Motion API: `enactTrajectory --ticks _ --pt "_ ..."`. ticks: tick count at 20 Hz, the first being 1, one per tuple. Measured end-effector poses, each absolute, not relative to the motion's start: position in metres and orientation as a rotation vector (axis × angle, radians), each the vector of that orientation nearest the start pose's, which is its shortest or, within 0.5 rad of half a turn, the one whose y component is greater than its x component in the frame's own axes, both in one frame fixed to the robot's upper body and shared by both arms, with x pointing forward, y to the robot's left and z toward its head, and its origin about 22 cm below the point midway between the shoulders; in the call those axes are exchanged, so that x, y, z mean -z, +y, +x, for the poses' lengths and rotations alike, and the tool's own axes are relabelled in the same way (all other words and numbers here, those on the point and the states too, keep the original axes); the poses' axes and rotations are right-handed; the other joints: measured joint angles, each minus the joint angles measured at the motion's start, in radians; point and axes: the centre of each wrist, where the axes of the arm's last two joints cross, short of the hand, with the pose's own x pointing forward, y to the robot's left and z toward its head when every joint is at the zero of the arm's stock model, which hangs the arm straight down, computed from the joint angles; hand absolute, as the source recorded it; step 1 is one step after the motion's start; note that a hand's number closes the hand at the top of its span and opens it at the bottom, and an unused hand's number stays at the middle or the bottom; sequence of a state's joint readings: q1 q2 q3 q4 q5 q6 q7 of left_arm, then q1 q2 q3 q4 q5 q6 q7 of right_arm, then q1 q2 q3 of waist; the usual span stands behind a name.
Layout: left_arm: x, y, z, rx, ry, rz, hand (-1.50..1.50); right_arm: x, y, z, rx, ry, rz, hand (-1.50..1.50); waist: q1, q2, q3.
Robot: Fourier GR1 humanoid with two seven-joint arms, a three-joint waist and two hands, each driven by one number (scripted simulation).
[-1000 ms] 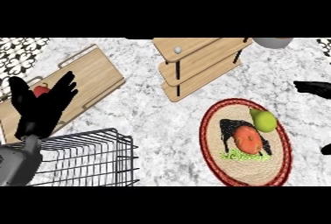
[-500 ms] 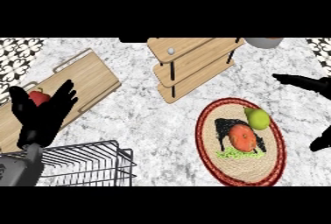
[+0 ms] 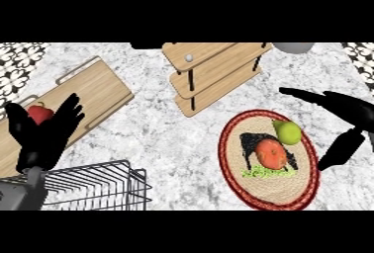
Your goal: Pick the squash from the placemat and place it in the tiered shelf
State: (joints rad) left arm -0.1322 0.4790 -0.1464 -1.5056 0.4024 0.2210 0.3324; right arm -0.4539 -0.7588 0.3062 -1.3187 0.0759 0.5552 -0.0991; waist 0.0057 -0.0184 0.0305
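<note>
Right hand (image 3: 349,123) is over the tabletop's (image 3: 168,133) right edge, fingers straight and close together, thumb pointing down toward the near edge. It holds nothing and touches nothing; it sits just beside the placemat's (image 3: 232,163) right rim, fingers reaching toward the far-right side of the mat.

Squash (image 3: 289,132), yellow-green, lies on the placemat at its far-right part, close to the rim, between the mat's centre and the right hand, and the hand is not touching it. An orange-red round fruit (image 3: 271,153) lies on the mat's middle, just beside the squash on its near-left side. The placemat is round, woven, with a red border, and lies on the right half of the tabletop.

Tiered shelf (image 3: 211,66), wooden with black posts, stands at the far edge near the middle, apart from the placemat. A small pale ball (image 3: 190,58) rests on its top tier.

Left hand (image 3: 42,136) is at the left edge, fingers up, straight and spread, holding nothing. A red pepper (image 3: 39,113) shows behind its fingers on the wooden cutting board (image 3: 95,94) at far left; whether they touch is unclear. A black wire rack (image 3: 95,185) stands at the near-left corner.
</note>
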Motion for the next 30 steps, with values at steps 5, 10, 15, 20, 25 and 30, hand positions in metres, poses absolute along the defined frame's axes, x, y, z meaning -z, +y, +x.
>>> enactTrajectory --ticks 5,10,15,20,25,30 --pt "-0.044 0.300 0.270 -0.005 -1.239 0.120 0.00 -0.112 -0.303 0.327 -1.351 -1.266 -0.151 -1.50 -0.005 0.001 0.000" --pt "-0.041 0.302 0.265 -0.005 -1.244 0.122 0.00 -0.099 -0.293 0.319 -1.376 -1.211 -0.218 -1.50 -0.009 0.001 0.001" --pt "-0.034 0.302 0.263 -0.007 -1.231 0.127 0.00 -0.088 -0.284 0.311 -1.377 -1.204 -0.283 -1.50 -0.011 0.003 -0.001" --pt "-0.031 0.303 0.263 -0.008 -1.226 0.118 0.00 -0.082 -0.276 0.307 -1.376 -1.199 -0.310 -1.50 -0.010 0.004 -0.001" --pt "-0.028 0.302 0.261 -0.009 -1.231 0.117 0.00 -0.066 -0.273 0.298 -1.380 -1.185 -0.336 -1.50 -0.010 0.003 0.001" --pt "-0.028 0.300 0.261 -0.006 -1.225 0.110 0.00 -0.052 -0.263 0.298 -1.383 -1.167 -0.392 -1.50 -0.004 0.005 0.000"
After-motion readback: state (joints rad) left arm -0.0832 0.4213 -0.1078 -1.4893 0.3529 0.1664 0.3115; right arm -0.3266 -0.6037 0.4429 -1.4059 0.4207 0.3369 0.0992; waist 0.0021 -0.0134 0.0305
